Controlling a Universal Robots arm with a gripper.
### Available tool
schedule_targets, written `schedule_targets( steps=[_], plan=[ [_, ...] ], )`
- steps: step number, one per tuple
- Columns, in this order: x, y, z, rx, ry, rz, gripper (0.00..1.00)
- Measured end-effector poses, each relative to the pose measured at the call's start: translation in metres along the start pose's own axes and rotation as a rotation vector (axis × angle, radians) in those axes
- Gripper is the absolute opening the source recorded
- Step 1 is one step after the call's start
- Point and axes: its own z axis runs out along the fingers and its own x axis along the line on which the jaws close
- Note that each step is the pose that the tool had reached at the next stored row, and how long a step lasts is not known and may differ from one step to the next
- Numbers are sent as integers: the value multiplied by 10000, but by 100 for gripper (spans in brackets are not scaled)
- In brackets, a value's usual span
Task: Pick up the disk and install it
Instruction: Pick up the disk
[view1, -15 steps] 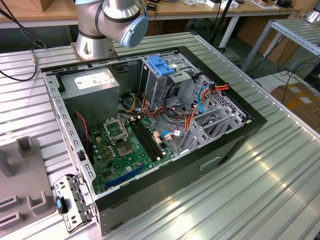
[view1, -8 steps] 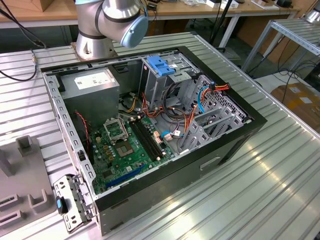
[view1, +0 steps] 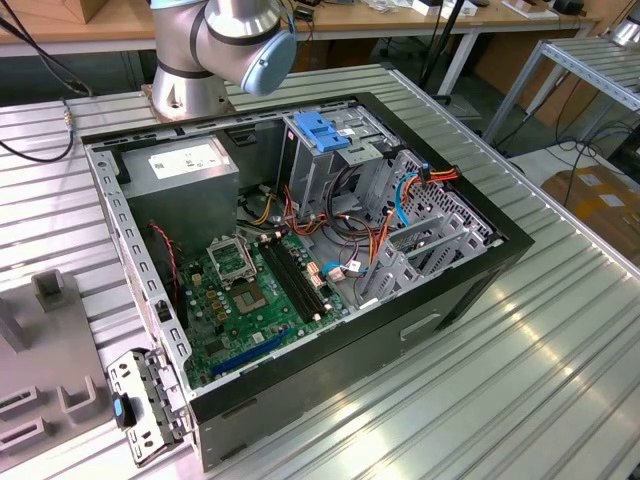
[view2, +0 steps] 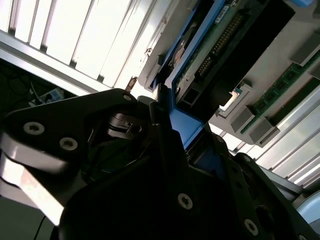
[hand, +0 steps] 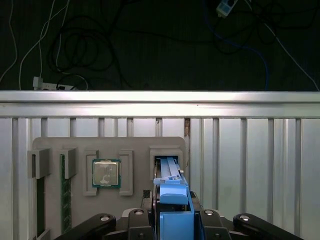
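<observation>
In the exterior view the arm (view1: 225, 45) is cut off by the frame's top edge. The tray (view1: 40, 340), by the table's (view1: 500, 380) edge at the exterior view's left, runs out of frame. Cables (view1: 350, 215) hide part of the case's (view1: 330, 355) floor. In the first wrist view the gripper (hand: 174, 210) is cropped by the frame and covers the disk's (hand: 169, 167) near end. In the second wrist view the disk's far end is cropped.

Exterior view looks down on the computer case (view1: 400, 330); both wrist views hug the disk (hand: 175, 210) (view2: 185, 125)
</observation>
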Motion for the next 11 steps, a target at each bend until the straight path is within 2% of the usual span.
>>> schedule_targets(
  steps=[11],
  plan=[
    [0,0,0,1,0,114,37]
  ],
)
